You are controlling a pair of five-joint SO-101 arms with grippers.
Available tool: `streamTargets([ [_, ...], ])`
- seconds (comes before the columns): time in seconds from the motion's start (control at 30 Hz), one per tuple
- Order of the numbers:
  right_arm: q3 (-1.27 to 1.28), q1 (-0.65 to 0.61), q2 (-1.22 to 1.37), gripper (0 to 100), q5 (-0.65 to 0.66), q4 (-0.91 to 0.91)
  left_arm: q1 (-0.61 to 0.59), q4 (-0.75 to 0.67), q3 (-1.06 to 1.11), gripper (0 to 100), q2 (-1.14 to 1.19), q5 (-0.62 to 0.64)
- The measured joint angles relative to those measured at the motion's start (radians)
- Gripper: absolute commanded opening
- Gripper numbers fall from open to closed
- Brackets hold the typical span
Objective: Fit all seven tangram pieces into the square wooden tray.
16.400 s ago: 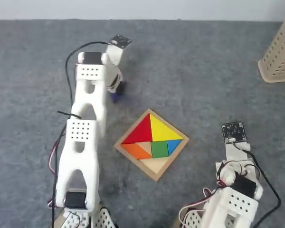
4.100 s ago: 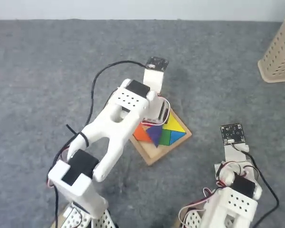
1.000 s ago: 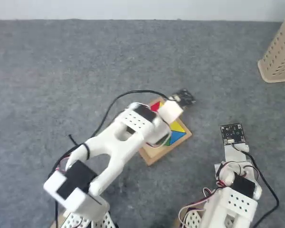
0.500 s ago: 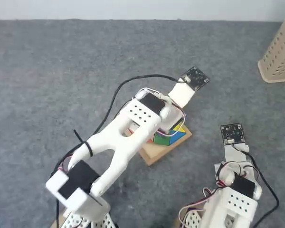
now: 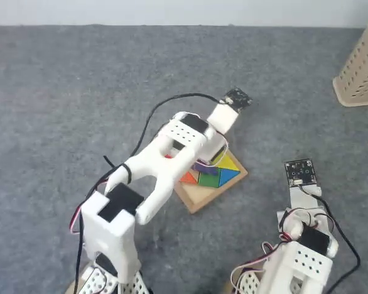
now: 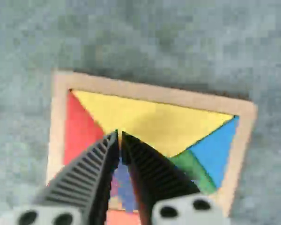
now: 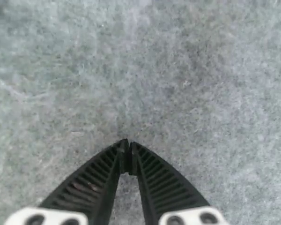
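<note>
The square wooden tray (image 5: 193,201) lies mid-table, holding coloured tangram pieces. In the high view I make out yellow (image 5: 230,163), blue (image 5: 231,175), green (image 5: 210,179), orange (image 5: 189,178) and a purple piece (image 5: 203,166); the left arm covers the rest. In the left wrist view my left gripper (image 6: 120,137) hovers shut over the tray (image 6: 154,91), its tips above the seam between the red triangle (image 6: 79,133) and the yellow triangle (image 6: 154,124). A blue-purple piece (image 6: 124,190) shows between the fingers lower down, lying in the tray. My right gripper (image 7: 126,143) is shut over bare carpet.
Grey carpet covers the whole table. A perforated beige basket (image 5: 360,67) stands at the far right edge. The right arm (image 5: 303,248) sits folded at the near right, beside the tray. The left arm's cable loops above the tray's left side.
The left arm's wrist has swung to the right over the tray and risen slightly. The purple piece now shows lying among the others in the tray. The right arm has not moved.
</note>
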Motion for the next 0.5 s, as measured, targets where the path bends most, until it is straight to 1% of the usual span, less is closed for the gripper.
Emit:
streamTargets([
  [0.1,0.000,0.000,0.000,0.9,0.000,0.000,-0.026,0.012,0.000,1,0.000,-0.011],
  [0.3,0.000,0.000,0.000,0.9,0.000,0.000,-0.028,0.086,0.000,1,0.000,-0.031],
  [0.5,0.000,0.000,0.000,0.9,0.000,0.000,-0.028,0.124,0.000,1,0.000,-0.031],
])
